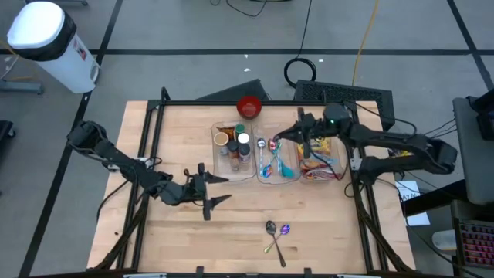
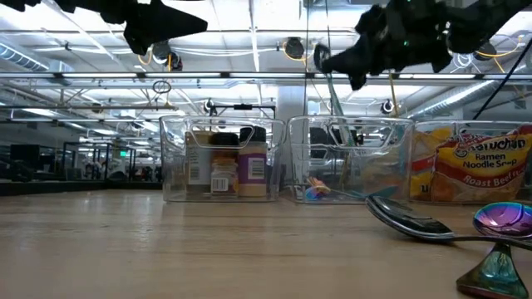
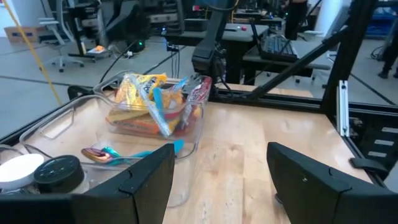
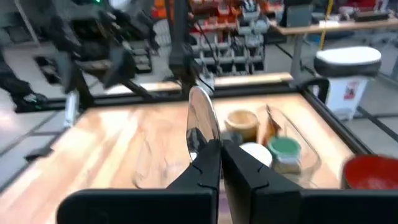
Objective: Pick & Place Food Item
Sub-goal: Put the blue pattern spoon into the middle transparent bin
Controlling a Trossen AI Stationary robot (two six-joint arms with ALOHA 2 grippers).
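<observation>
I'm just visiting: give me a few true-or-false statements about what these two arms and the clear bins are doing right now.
1. The right tool grips a spoon. True.
2. The left tool holds a noodle packet. False: it is open and empty, over bare table.
3. Two spoons lie loose on the table. True.
4. The red bowl sits inside a bin. False: it stands behind the bins.
5. The ramen packets lie in the middle bin. False: an end bin.

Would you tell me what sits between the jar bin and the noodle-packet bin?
In the high view, the clear utensil bin sits between the jar bin and the noodle-packet bin; the right tool holds a spoon over it.
</observation>
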